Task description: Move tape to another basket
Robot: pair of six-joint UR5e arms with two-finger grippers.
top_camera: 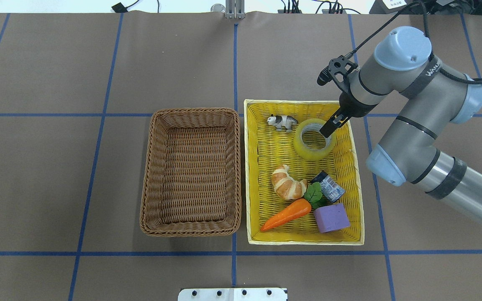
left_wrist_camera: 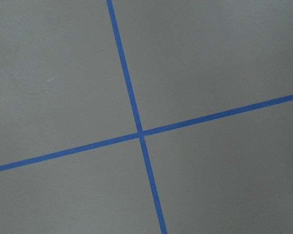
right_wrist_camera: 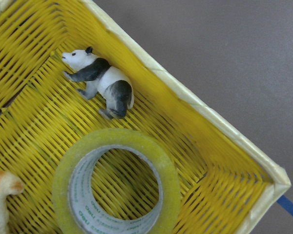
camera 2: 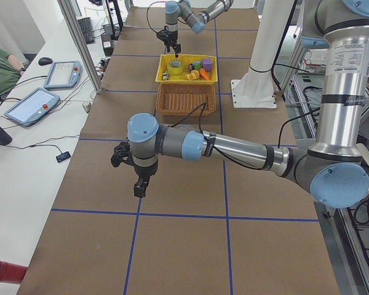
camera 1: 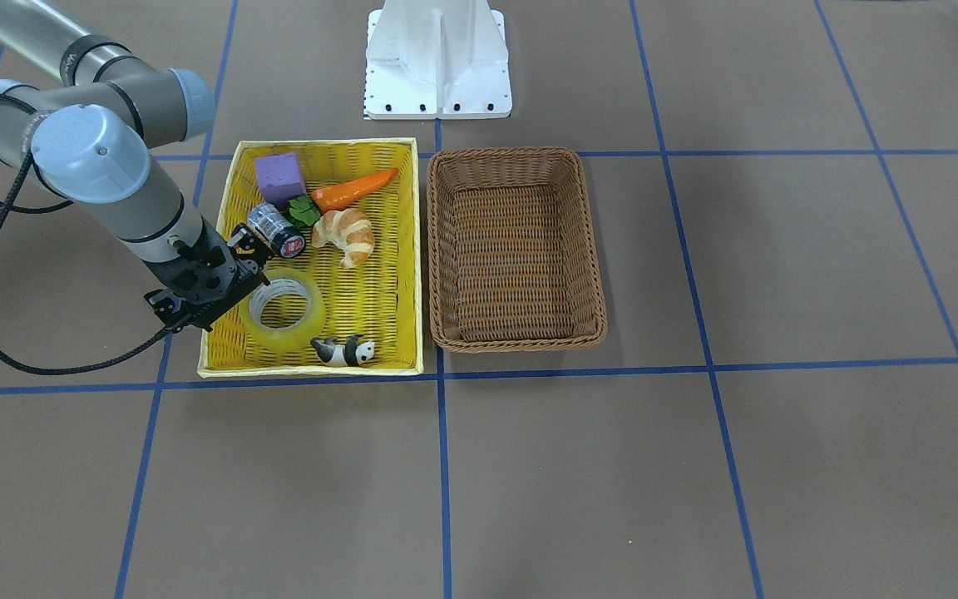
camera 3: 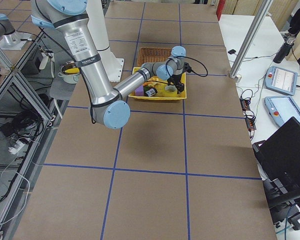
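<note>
The tape (camera 1: 283,337) is a wide yellowish roll lying flat in the yellow basket (camera 1: 313,370), next to a toy panda. It also shows in the overhead view (top_camera: 312,154) and fills the bottom of the right wrist view (right_wrist_camera: 117,141). My right gripper (top_camera: 326,130) hangs over the roll's outer edge, open, with one finger (top_camera: 329,126) reaching down at the hole's rim. In the front view the gripper (camera 1: 256,287) is at the roll's side. The brown wicker basket (top_camera: 191,230) stands empty beside the yellow one. My left gripper (camera 2: 139,187) hovers far away over bare table; it is open.
The yellow basket (top_camera: 303,242) also holds a panda (top_camera: 282,121), a croissant (top_camera: 288,184), a dark labelled can (top_camera: 329,188), a carrot (top_camera: 285,215) and a purple block (top_camera: 331,218). The white robot base (camera 1: 437,62) stands behind the baskets.
</note>
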